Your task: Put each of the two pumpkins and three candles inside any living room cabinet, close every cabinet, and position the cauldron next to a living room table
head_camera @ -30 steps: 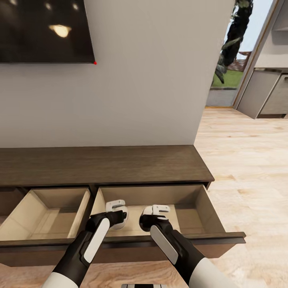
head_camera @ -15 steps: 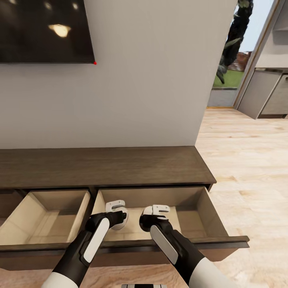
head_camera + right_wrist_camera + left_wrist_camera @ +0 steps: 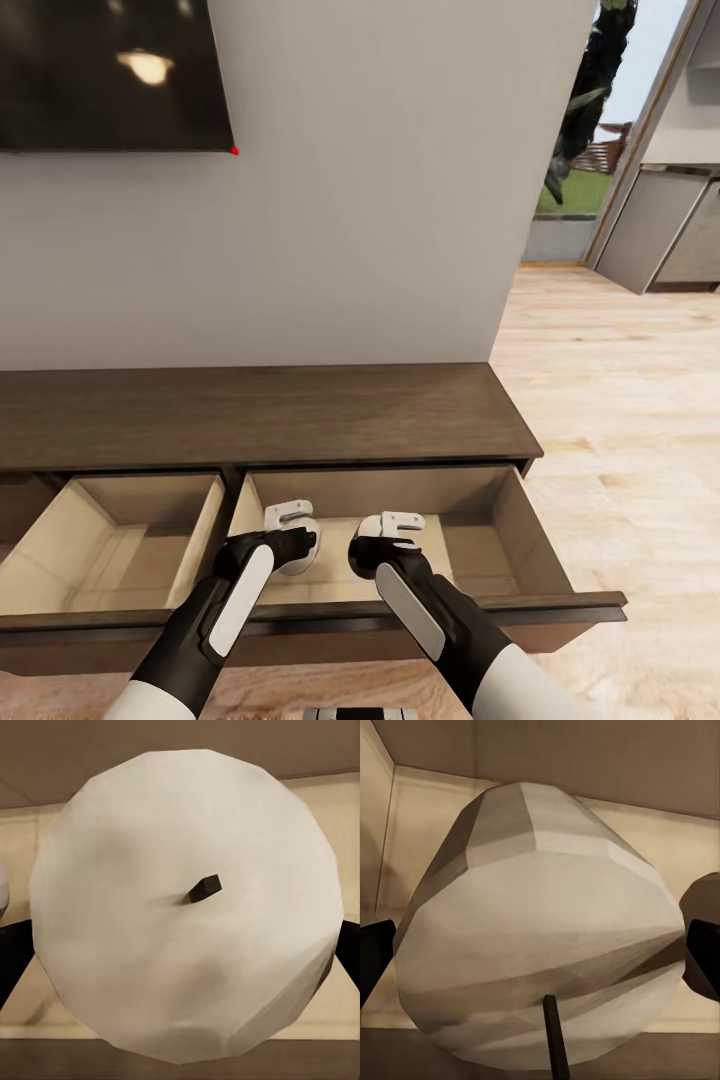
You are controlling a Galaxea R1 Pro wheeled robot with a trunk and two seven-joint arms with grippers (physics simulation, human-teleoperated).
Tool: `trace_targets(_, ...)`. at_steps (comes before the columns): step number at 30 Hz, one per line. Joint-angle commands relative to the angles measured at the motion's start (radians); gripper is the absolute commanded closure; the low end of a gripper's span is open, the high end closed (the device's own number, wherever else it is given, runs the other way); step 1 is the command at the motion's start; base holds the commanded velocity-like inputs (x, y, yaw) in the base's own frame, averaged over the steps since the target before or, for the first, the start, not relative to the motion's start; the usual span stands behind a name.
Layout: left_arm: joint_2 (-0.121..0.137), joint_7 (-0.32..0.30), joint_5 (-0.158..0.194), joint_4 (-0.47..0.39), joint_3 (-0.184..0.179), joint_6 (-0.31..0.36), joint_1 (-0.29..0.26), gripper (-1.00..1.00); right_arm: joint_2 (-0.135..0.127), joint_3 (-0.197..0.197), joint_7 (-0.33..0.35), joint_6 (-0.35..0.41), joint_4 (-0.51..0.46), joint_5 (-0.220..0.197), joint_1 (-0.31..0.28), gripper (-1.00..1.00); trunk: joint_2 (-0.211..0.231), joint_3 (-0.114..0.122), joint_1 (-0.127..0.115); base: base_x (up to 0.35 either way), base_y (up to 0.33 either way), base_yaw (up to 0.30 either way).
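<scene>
Pale candle [image 3: 536, 945] gripped by left end effector [image 3: 291, 538], second candle [image 3: 187, 907] gripped by right end effector [image 3: 388, 541]; both over open right drawer [image 3: 520, 530] of dark wood cabinet [image 3: 260, 415]. Second open drawer [image 3: 120, 545] at 9 o'clock. TV [image 3: 110, 75] at 11 o'clock.

Two pale candles, one [image 3: 536, 945] between the left claw's [image 3: 290, 535] fingers, one [image 3: 187, 907] in the right claw [image 3: 392, 538], two claws, two open drawers [image 3: 120, 545] [image 3: 480, 520], one dark cabinet [image 3: 260, 415], one wall screen [image 3: 110, 70]
</scene>
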Motion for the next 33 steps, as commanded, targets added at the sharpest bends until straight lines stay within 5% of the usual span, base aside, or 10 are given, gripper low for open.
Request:
trace_targets(1, 0.0, 0.01, 0.01, -0.001, -0.001, 0.003, -0.001, 1.0, 0.0, 0.003, -0.008, 0.002, -0.001, -0.007, -0.001, 1.0, 0.0, -0.001, 0.0, 0.0, 0.0, 0.0)
trace_targets(9, -0.001, 0.01, 0.01, -0.001, -0.002, 0.005, -0.001, 1.0, 0.0, 0.003, -0.008, 0.002, -0.001, -0.006, -0.001, 1.0, -0.002, -0.028, 0.003, 0.0, 0.0, 0.0)
trace_targets(21, -0.001, 0.01, 0.009, -0.001, -0.003, 0.005, -0.001, 1.0, 0.0, 0.003, -0.008, 0.002, -0.001, -0.006, -0.001, 1.0, -0.002, -0.028, 0.003, 0.0, 0.0, 0.0)
trace_targets(22, -0.001, 0.01, 0.009, -0.001, -0.003, 0.005, -0.001, -1.0, 0.0, 0.003, -0.008, 0.002, -0.001, -0.007, -0.001, 1.0, -0.002, -0.028, 0.003, 0.0, 0.0, 0.0)
trace_targets(23, -0.001, 0.01, 0.009, -0.001, -0.003, 0.005, -0.001, -1.0, 0.0, 0.003, -0.008, 0.002, -0.001, -0.007, -0.001, -1.0, -0.002, -0.028, 0.003, 0.0, 0.0, 0.0)
trace_targets(33, -0.001, 0.01, 0.009, -0.004, -0.003, 0.005, -0.001, -1.0, 0.0, 0.003, -0.008, 0.002, -0.001, -0.01, -0.001, -1.0, -0.002, -0.028, 0.003, 0.0, 0.0, 0.0)
